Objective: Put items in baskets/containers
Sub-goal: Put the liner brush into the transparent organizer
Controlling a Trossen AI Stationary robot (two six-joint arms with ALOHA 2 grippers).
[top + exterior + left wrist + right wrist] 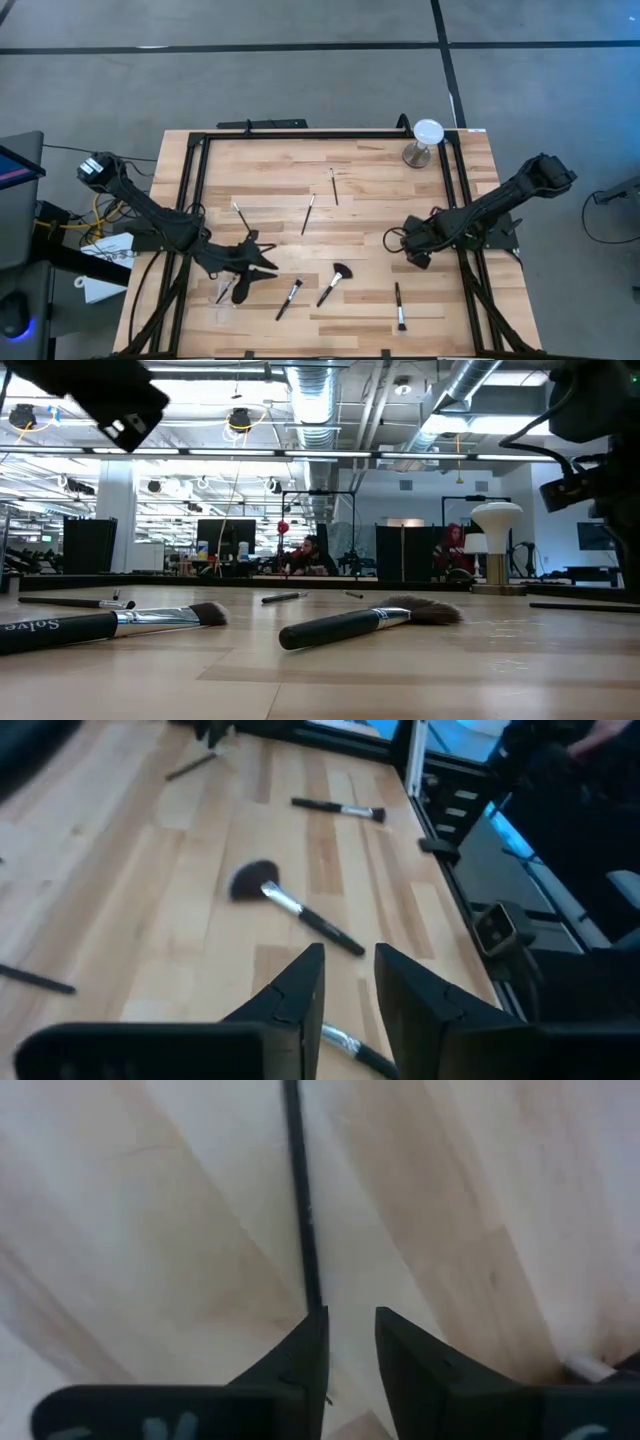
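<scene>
Several slim dark-handled makeup brushes lie flat on the wooden table: a fan-headed brush [334, 283] [295, 907] [372, 620], a silver-ferruled brush [289, 298] [112, 624], and others [399, 306] [308, 213] [334, 185] [240, 214]. My left gripper [270, 256] [349, 982] hovers at the table's near left, narrowly open, above one brush [352, 1047]. My right gripper [398, 240] [350, 1335] is low over the wood, narrowly open, and a thin dark handle [300, 1210] ends by one fingertip. Bare wood shows between the fingers. I cannot make out the clear tray.
A round white disc on a metal stand [427, 137] [496, 540] stands at the far right corner. A black frame rail [320, 134] runs around the table top. Cables hang off the left edge [110, 225]. People sit in the room behind [310, 555].
</scene>
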